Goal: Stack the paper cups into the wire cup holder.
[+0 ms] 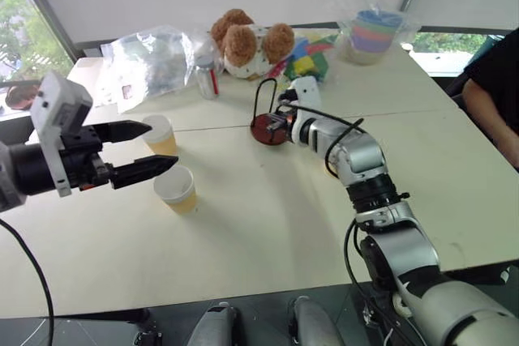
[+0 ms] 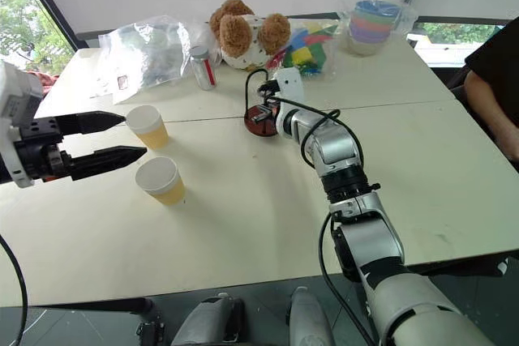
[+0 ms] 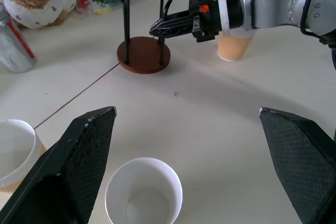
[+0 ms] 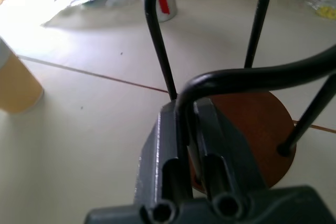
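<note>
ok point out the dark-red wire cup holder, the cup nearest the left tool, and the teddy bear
dark-red wire cup holder (image 3: 140, 59): left wrist view, disc base
yellow-orange paper cup (image 1: 176, 189): left eye view, rim
brown teddy bear (image 1: 242, 44): left eye view, head

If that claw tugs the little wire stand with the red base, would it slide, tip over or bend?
The wire cup holder would probably slide, since its flat disc sits loose on a smooth table. It might tip, because the right gripper, shut on one loop, holds it above the base. The thin wires may flex a little.

Third paper cup (image 3: 234, 45) half hidden behind right arm (image 3: 283, 6); person (image 1: 496, 87) cut off by edge.
</note>
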### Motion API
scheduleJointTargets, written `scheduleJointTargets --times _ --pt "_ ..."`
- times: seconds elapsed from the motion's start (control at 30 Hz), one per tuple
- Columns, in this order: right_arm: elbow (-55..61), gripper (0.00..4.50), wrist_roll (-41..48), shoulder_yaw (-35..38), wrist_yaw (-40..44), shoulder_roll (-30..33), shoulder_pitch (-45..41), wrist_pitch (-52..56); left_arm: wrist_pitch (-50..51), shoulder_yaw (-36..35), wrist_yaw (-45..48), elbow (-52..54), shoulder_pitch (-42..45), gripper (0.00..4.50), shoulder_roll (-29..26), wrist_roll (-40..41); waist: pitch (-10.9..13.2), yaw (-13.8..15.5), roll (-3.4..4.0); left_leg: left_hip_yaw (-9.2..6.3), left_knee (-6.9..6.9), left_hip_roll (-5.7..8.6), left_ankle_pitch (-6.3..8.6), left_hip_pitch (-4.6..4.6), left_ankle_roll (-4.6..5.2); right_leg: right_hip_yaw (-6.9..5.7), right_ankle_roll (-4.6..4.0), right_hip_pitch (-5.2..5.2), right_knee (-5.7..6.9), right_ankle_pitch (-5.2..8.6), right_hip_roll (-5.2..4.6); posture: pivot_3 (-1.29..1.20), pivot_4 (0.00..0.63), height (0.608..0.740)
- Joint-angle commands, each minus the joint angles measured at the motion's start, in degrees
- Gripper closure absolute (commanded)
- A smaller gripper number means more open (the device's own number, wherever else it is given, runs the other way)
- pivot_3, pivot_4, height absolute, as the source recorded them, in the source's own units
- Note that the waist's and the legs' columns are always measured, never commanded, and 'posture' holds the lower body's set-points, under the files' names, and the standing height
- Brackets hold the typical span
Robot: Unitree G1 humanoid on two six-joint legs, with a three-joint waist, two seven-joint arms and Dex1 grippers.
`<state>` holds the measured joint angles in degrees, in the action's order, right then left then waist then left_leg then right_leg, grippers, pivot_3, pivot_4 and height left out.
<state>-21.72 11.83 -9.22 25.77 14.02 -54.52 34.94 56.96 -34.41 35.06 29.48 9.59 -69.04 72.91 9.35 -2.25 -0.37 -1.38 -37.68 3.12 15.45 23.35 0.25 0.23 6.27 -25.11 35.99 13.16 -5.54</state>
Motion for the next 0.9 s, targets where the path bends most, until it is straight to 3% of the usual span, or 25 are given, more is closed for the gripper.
scheduleJointTargets --times 0.03,0.1,0.27,0.43,0.7,0.8,0.9 --pt "8.06 4.44 -0.69 -2.81 13.68 6.07 0.54 -9.11 -0.9 0.04 2.73 -0.49 0.31 0.0 -0.53 -2.48 0.01 0.08 0.01 0.0 0.0 0.01 0.0 0.0 0.01 0.0 0.0 0.01 0.0 0.0 0.0 0.0 0.15 0.74" --pt "14.65 4.44 2.85 -3.8 26.72 13.03 2.97 -10.14 -1.23 0.38 5.98 -1.71 -0.19 0.0 -1.35 -4.64 0.01 0.3 0.0 -0.02 -0.01 0.03 0.05 0.02 0.08 -0.02 0.01 0.03 0.0 0.0 0.0 0.0 0.15 0.74" --pt "25.31 4.44 9.76 -4.98 42.5 21.8 7.86 -4.92 -2.18 1.55 12.23 -3.5 -0.01 0.0 -1.75 -7.97 0.03 0.25 -0.03 -0.03 -0.05 0.0 0.26 0.0 0.44 -0.12 0.01 0.11 -0.06 0.01 0.0 0.0 0.15 0.74" --pt "25.94 4.44 7.4 -7.12 43.42 20.97 10.57 -7.02 -5.35 2.88 15.69 -5.65 0.46 0.0 -0.6 -12.95 0.05 -0.18 -0.03 0.02 -0.11 -0.07 0.24 -0.07 0.41 -0.13 0.01 0.11 -0.14 0.01 -0.01 0.0 0.15 0.74" --pt "20.81 4.44 0.94 -7.99 36.72 15.81 10.91 -10.58 -7.05 1.81 19.93 -5.72 -2.3 0.0 1.44 -16.5 0.05 0.77 -0.03 -0.03 -0.2 -0.05 0.18 0.01 0.28 -0.13 0.0 0.01 -0.01 0.01 -0.08 0.0 0.15 0.74" --pt "22.53 3.38 1.38 -8.45 38.02 16.25 11.99 -9.31 -7.44 1.33 20.78 -5.4 -3.54 0.0 2.13 -17.26 0.05 1.41 -0.03 -0.03 -0.19 -0.06 0.14 0.03 0.18 -0.12 0.0 -0.04 -0.01 0.01 -0.08 0.0 0.15 0.74" --pt "23.62 1.83 1.55 -8.26 38.24 16.39 12.33 -7.92 -7.65 1.48 21.37 -5.42 -3.69 0.0 2.41 -17.66 0.05 1.57 -0.03 -0.04 -0.2 -0.05 0.18 0.04 0.26 -0.13 -0.01 0.0 -0.05 0.01 -0.11 0.0 0.15 0.74"
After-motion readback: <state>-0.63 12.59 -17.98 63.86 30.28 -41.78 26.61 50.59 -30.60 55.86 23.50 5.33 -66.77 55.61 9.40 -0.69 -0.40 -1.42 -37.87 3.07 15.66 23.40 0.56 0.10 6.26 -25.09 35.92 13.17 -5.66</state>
